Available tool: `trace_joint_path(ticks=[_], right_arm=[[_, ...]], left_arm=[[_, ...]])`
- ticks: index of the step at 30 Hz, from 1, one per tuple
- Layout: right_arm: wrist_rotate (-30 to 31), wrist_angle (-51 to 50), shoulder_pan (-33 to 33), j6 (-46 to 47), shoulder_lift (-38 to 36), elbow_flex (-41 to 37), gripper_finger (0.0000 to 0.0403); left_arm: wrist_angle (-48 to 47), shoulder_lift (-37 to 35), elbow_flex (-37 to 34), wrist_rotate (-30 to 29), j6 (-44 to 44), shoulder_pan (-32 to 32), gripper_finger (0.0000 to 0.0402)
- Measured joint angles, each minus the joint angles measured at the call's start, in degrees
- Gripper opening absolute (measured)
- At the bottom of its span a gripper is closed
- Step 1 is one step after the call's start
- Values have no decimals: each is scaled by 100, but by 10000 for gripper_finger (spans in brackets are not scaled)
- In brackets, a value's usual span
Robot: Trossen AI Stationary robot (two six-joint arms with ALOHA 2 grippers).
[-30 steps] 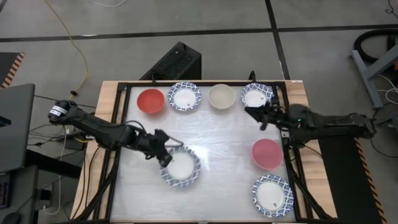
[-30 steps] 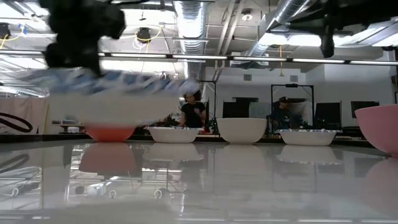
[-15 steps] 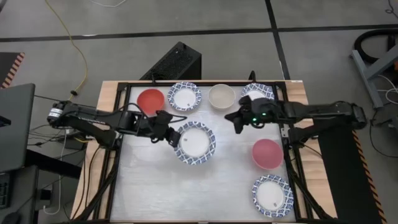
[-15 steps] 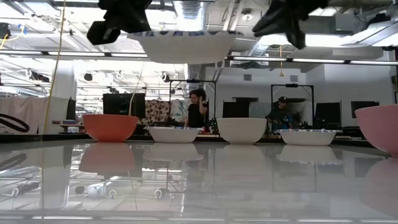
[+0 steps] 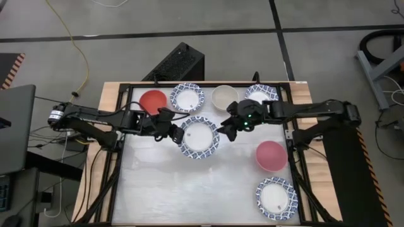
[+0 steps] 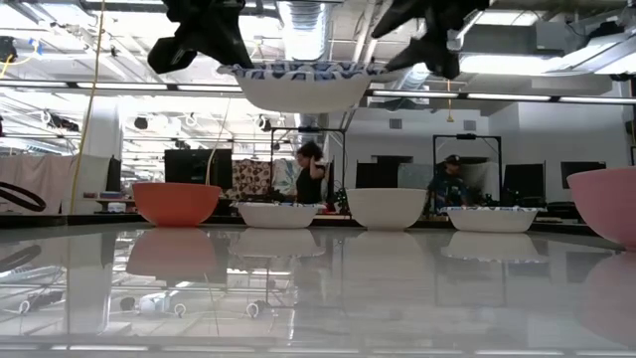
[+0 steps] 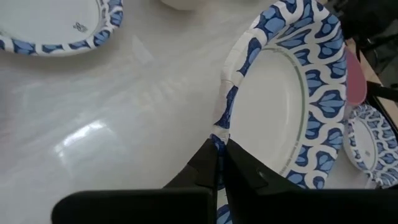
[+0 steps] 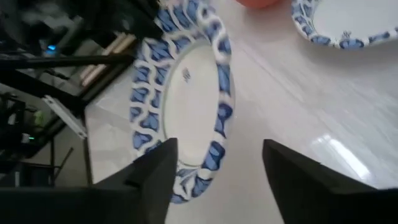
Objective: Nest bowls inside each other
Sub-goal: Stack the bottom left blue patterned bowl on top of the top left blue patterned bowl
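One blue-rimmed bowl (image 5: 198, 138) hangs upright above table centre. Red bowl (image 5: 153, 101), blue-rimmed (image 5: 187, 98), cream (image 5: 225, 97), blue-rimmed (image 5: 261, 94) line 12 o'clock edge. Pink bowl (image 5: 271, 156) at 3, blue-rimmed (image 5: 276, 198) at 5.

A white glossy table top (image 5: 189, 183), framed w/ black rails on a wooden base, is seen from above on a grey floor crossed by dark lines. A black box (image 5: 178, 63) is set just behind the table's far edge, a yellow cable (image 5: 77, 47) is trailed across the floor at left, and a laptop (image 5: 16, 129) is seen at the left edge. In the low view, two people (image 6: 310, 177) are seated well behind the table under ceiling ducts (image 6: 298, 25) and strip lights.
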Motion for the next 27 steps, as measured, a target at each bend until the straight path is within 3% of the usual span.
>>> trace_joint_path(ticks=[5,12,16,21,27], right_arm=[[22,236,2,31,350,-2,289],[46,358,6,51,621,-2,278],[88,353,15,98,597,-4,208],[113,310,-45,107,571,-4,37],[117,313,-83,142,571,-7,11]], left_arm=[[120,0,0,-72,53,0,0],[260,2,0,-90,76,0,0],[260,2,0,-90,72,0,0],[283,2,0,-112,61,0,3],[502,2,0,-192,379,0,35]])
